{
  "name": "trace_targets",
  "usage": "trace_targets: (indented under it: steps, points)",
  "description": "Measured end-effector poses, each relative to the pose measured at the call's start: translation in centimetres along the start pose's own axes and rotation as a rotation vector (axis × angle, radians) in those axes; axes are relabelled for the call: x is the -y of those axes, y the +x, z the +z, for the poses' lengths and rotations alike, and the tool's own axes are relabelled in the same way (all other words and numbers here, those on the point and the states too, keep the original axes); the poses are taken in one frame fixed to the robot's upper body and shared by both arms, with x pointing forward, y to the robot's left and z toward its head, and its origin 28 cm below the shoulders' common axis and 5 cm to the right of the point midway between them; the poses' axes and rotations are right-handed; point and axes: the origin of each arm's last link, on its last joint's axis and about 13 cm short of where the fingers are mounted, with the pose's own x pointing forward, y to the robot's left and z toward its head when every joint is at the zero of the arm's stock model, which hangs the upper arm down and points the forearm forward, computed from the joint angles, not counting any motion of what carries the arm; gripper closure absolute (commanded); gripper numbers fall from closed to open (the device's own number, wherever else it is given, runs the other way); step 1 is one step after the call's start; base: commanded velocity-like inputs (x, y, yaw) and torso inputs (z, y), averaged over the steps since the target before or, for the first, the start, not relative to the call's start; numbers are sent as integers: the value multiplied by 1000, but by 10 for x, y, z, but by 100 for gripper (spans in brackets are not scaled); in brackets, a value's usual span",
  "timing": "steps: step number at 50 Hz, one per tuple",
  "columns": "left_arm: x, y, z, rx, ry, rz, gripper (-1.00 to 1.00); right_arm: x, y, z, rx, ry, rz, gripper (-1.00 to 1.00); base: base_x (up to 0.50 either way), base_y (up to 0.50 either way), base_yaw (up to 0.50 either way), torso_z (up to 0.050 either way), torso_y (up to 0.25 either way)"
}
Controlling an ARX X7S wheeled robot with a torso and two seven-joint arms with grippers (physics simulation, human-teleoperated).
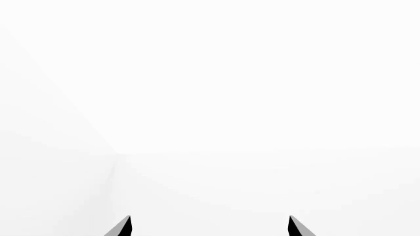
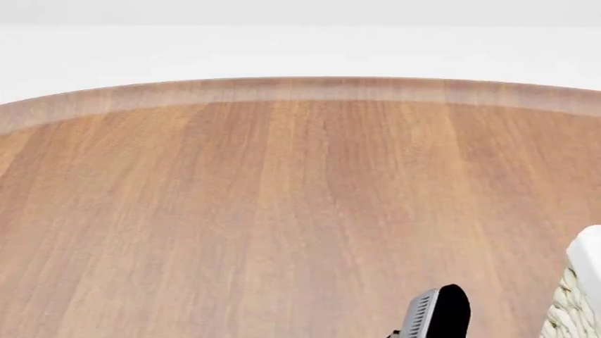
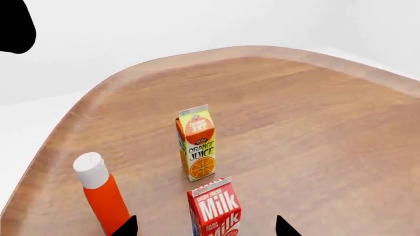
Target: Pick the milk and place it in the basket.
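Milk carton upright between the spread right fingertips, not gripped.

On the wooden table (image 3: 315, 123), the milk (image 3: 215, 209) stands upright and free in front of the right gripper (image 3: 206, 227), whose jaws are wide apart and hold nothing. The orange juice carton (image 3: 196, 143) stands just beyond it at 12 o'clock; a red bottle with a white cap (image 3: 102, 191) stands at its 9 o'clock. In the head view, the basket (image 2: 578, 292) shows only a corner at 4 o'clock, contents hidden. The left gripper (image 1: 210, 227) is spread, empty, facing blank white.

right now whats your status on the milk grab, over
Right tool open, milk upright between its tips, not gripped. Left tool open, empty. Orange juice carton and red bottle close by.
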Motion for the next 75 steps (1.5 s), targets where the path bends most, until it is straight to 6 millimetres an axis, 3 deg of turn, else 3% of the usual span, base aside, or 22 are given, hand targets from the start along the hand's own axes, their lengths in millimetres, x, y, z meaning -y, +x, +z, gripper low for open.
trace_targets:
  steps: [37, 75]
  points:
    - [0, -1, -1, -2, -3, 5, -100, 13, 25, -15, -31, -3, 17, -100, 0, 0, 0, 0, 0]
    - [-1, 0, -1, -1, -4, 6, -100, 14, 30, -18, -29, -5, 29, -100, 0, 0, 0, 0, 0]
